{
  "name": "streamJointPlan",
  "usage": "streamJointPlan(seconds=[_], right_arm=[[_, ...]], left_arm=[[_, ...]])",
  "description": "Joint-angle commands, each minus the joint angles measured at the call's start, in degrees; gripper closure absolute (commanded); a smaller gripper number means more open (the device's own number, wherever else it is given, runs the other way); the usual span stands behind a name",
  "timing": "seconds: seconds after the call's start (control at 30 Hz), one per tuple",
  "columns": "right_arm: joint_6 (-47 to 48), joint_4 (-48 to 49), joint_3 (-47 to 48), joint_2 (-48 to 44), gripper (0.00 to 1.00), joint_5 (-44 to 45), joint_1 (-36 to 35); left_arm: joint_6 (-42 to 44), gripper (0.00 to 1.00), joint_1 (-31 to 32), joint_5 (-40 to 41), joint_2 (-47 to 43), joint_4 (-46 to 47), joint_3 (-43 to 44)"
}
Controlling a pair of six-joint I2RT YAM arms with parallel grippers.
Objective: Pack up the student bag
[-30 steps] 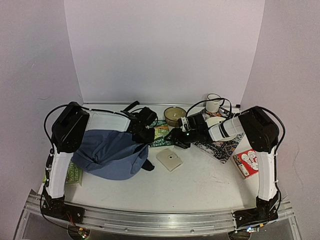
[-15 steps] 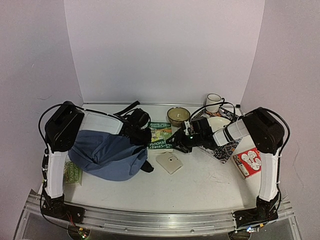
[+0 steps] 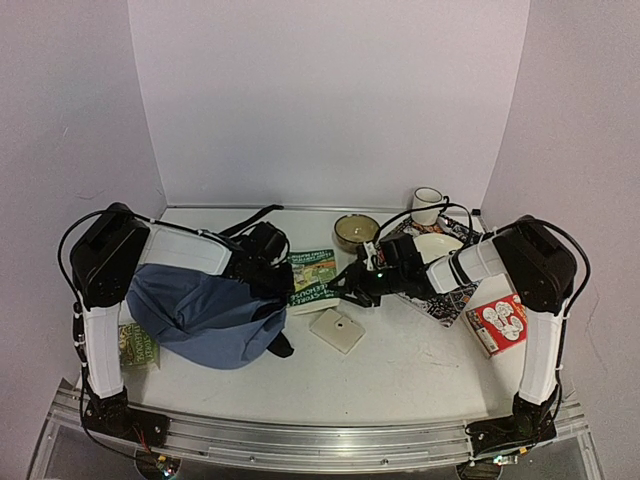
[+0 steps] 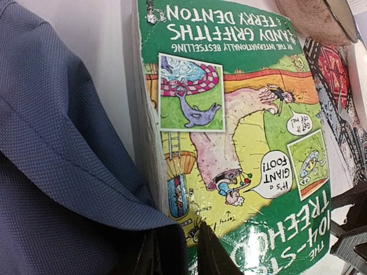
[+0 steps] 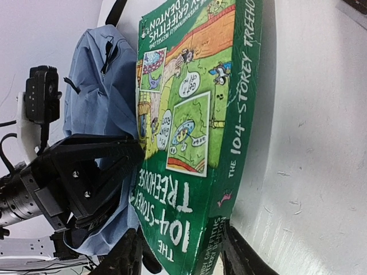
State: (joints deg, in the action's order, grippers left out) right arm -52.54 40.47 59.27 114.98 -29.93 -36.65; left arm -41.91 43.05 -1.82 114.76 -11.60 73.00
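The slate-blue student bag (image 3: 195, 310) lies at the left of the table. My left gripper (image 3: 280, 282) is shut on the bag's fabric edge at its mouth; in the left wrist view (image 4: 175, 255) blue cloth sits between the fingers. My right gripper (image 3: 341, 285) is shut on the spine end of a green paperback book (image 3: 312, 277), "The 104-Storey Treehouse". The book's far edge is beside the bag's opening. In the right wrist view the book (image 5: 195, 114) fills the middle, clamped in my right gripper (image 5: 183, 258), with the bag (image 5: 97, 74) and left gripper (image 5: 86, 177) behind it.
A cream square card (image 3: 338, 330) lies in front of the book. A round bowl (image 3: 352, 230), a white mug (image 3: 428, 205), a white plate (image 3: 435, 243) on a patterned placemat (image 3: 450, 292) and a red-and-white box (image 3: 497, 322) sit at the right. Another green book (image 3: 135, 342) lies by the left arm.
My right gripper has carried the book left toward the bag's mouth. My left gripper has pulled the bag's edge left and the bag has shifted left.
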Motion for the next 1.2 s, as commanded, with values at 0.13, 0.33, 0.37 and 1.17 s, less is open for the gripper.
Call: streamJointPlan(seconds=[0.13,0.33,0.37,1.17], right_arm=[[-3.2,7.2,3.0,0.0,0.6,-4.4,-3.6],[-5.7,7.1,4.1,4.7,0.53,-3.9,-3.8],[-6.0,7.0,4.1,5.3,0.53,-3.9,-3.8],[-0.5,4.0,1.4,-12.7,1.0,-2.9,-3.4]], left_arm=[[-3.8,0.73,3.9,-13.5,-1.1,6.5,-3.0],[-4.5,0.73,4.3,-14.1,-0.5,8.2,-3.1],[-4.6,0.73,4.3,-14.3,-0.5,8.4,-3.1],[-3.6,0.3,-0.3,-6.3,-19.4,8.4,-6.5]])
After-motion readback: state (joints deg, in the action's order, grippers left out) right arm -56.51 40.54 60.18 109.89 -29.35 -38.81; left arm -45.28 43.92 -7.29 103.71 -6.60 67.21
